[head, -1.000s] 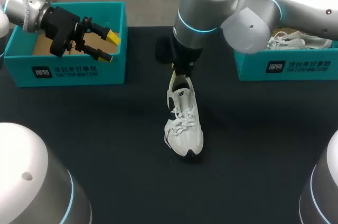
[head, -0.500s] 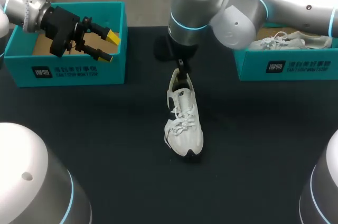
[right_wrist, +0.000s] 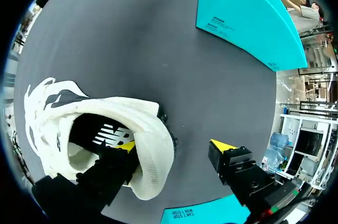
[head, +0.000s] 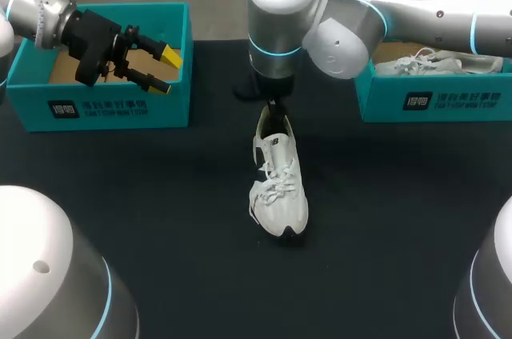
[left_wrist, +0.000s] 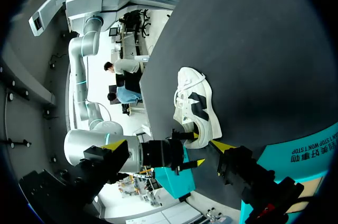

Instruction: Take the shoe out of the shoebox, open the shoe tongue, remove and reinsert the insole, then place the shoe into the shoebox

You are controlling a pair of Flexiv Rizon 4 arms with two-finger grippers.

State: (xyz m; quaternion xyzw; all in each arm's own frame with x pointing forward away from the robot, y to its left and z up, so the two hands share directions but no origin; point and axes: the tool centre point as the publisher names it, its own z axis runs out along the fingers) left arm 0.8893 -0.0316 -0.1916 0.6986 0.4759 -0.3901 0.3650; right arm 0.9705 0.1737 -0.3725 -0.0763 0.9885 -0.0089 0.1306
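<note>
A white shoe (head: 278, 183) lies upright mid-table, toe toward the near edge. My right gripper (head: 274, 105) hangs over its heel. In the right wrist view the gripper (right_wrist: 174, 147) is open: one finger is inside the shoe (right_wrist: 90, 129), the other stands well outside the heel collar, apart from it. My left gripper (head: 164, 71) is open and holds nothing above the left teal shoebox (head: 120, 107). In the left wrist view both of its fingertips (left_wrist: 224, 145) show, with the shoe (left_wrist: 196, 105) and my right gripper (left_wrist: 196, 149) ahead of it.
A second teal shoebox (head: 432, 99) at the right holds another white shoe (head: 436, 61). My right arm's elbow (head: 280, 11) rises over the table's far middle. Black tabletop (head: 160, 195) surrounds the shoe.
My right gripper has opened at the shoe's heel, and the right arm's elbow has shifted left. The shoe and my left arm have stayed put.
</note>
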